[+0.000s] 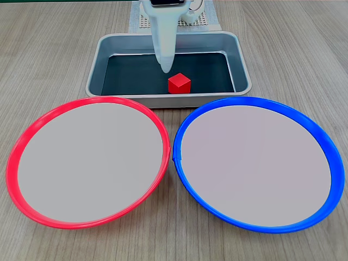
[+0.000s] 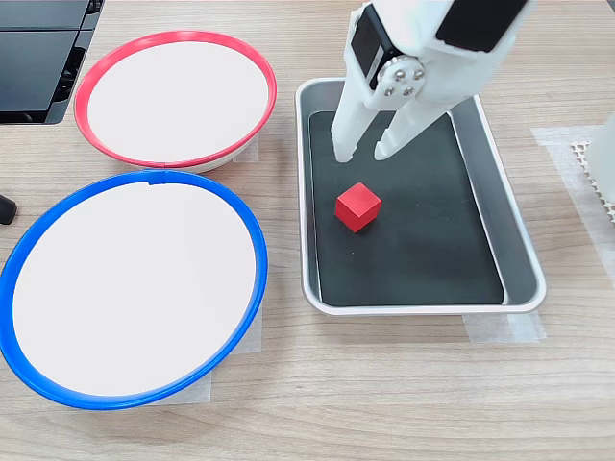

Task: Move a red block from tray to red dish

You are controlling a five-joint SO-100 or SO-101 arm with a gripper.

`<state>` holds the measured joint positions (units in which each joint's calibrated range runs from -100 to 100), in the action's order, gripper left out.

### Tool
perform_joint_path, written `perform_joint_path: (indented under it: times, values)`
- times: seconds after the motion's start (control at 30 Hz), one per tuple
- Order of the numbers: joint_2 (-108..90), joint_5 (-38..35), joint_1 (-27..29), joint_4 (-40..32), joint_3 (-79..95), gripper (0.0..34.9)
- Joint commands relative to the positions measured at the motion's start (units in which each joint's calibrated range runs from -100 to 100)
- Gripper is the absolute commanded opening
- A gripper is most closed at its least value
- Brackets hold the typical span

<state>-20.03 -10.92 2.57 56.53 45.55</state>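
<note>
On my first exterior view, reading from the left, I have the red dish (image 1: 87, 162) filling the near-left of the wooden table (image 1: 49, 49), its pale inside bare. Just beside it on the right sits the blue dish (image 1: 258, 163); their rims look to be touching or nearly so at the middle. Behind both, centred, is the tray (image 1: 242, 60), and the red block (image 1: 179, 84) rests on its dark floor close to the near wall. From this side the gripper (image 1: 165, 66) reads as a single white tapering shape coming down over the tray, its tip just behind and slightly left of the block, so I cannot judge its opening here.

The second exterior view settles that. At its far left I see a dark flat object (image 2: 38, 53) at the table edge, which the other camera does not show. Next come the red dish (image 2: 176, 98) above and the blue dish (image 2: 130, 286) below it, then the tray (image 2: 322, 192) to the right. Here the gripper (image 2: 365, 152) shows two separate white fingers with a clear gap between them, holding nothing. Their tips hang over the upper part of the tray floor, while the red block (image 2: 357, 206) sits apart from them, lower in the picture, one corner turned toward the camera. Strips of clear tape (image 2: 504, 328) show below the tray's lower edge.
</note>
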Motion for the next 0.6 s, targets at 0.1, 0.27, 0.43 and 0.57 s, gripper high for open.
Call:
perform_joint_path:
  times: [0.1,0.27,0.43,0.57]
  values:
    - [2.5,-7.1,-2.8,-1.2,0.9,20.1]
    - [5.7,-9.1,-3.3,-3.1,2.1,19.4]
    - [8.8,-10.4,-3.0,-6.0,2.1,18.6]
    - [10.0,-11.0,-3.0,-7.9,2.1,12.7]
